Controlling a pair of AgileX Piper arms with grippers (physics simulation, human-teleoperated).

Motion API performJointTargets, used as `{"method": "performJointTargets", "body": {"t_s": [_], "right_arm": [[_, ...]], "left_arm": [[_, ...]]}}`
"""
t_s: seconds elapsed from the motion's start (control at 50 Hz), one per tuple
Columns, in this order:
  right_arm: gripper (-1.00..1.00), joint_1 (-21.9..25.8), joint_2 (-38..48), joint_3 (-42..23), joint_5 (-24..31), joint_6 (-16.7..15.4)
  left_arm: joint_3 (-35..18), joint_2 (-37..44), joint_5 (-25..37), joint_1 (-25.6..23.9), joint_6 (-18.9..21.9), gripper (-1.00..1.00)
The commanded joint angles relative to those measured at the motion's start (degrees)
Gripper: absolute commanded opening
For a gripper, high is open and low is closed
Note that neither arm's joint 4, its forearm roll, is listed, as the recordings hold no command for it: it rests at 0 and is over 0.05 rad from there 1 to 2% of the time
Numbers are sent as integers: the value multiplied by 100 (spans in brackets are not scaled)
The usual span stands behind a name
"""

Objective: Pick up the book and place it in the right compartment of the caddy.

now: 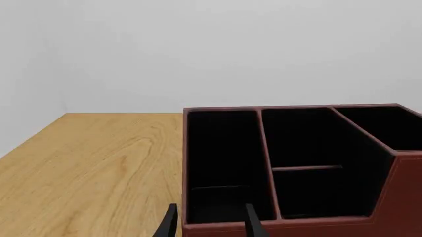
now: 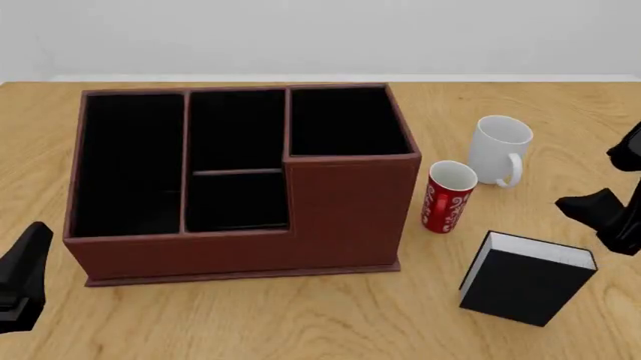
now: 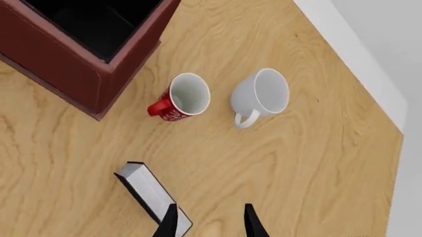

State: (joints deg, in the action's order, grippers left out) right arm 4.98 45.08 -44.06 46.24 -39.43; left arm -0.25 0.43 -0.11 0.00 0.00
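The black book [image 2: 526,277] stands upright on the table to the right of the caddy [image 2: 200,255], white page edges up; it also shows in the right wrist view [image 3: 148,192]. The caddy's right compartment [image 2: 350,202] has taller walls and a black, empty interior. My right gripper [image 3: 209,222] is open and empty above the table, one finger over the book's near end. My right arm [image 2: 606,214] is at the right edge, beyond the book. My left gripper [image 1: 211,224] is open and empty, just in front of the caddy's long narrow section [image 1: 221,163].
A red cup [image 2: 448,196] and a white mug [image 2: 499,150] stand to the right of the caddy, behind the book, also in the right wrist view as the cup [image 3: 181,98] and the mug [image 3: 260,94]. My left arm [image 2: 22,277] is at the front left.
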Motion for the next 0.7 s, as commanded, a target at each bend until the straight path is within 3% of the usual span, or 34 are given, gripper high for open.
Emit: {"method": "performJointTargets", "body": {"t_s": [0.02, 0.28, 0.7], "right_arm": [[100, 88, 204, -630, 933, -214], [100, 508, 309, -904, 1718, -153], [100, 780, 801, -832, 1512, -133]], "left_arm": [[0, 0, 0, 0, 0, 100], [0, 0, 0, 0, 0, 100], [0, 0, 0, 0, 0, 100]]}}
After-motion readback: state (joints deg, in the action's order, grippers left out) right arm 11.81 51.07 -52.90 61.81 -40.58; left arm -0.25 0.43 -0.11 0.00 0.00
